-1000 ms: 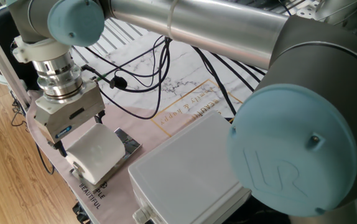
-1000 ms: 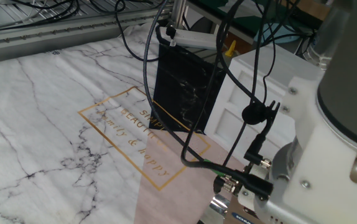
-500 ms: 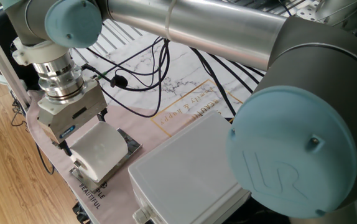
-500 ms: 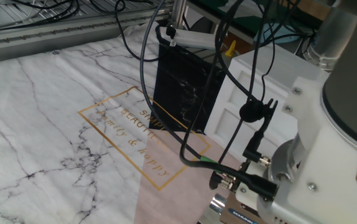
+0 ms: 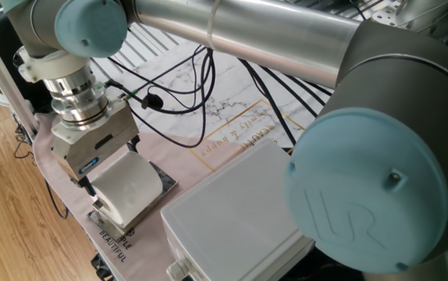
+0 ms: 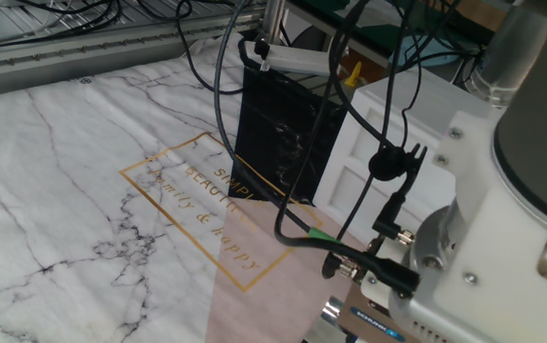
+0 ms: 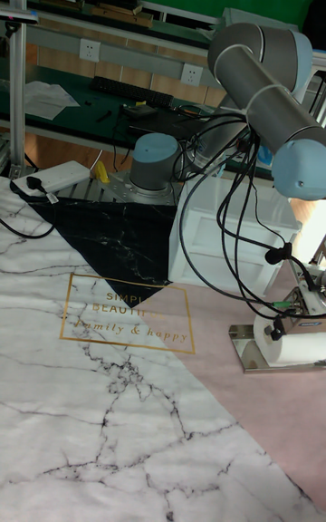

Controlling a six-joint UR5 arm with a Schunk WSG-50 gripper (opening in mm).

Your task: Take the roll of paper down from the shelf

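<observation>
Hogging most of the frame is the UR5 arm (image 5: 286,39), and next to it the big white plastic box (image 5: 236,218) is sitting on the marble-print mat (image 6: 83,191). Down at the mat's corner the gripper (image 5: 107,165) is straddling the roll of paper (image 5: 126,187), which is lying on its side on the chrome shelf (image 5: 164,183). Fingers look close against the roll, but honestly I can't tell if they're actually squeezing it yet. If I'm judging this right, it's the grasp step: pinch gently since it's soft, then lift straight up so the roll isn't dragging the shelf along.
</observation>
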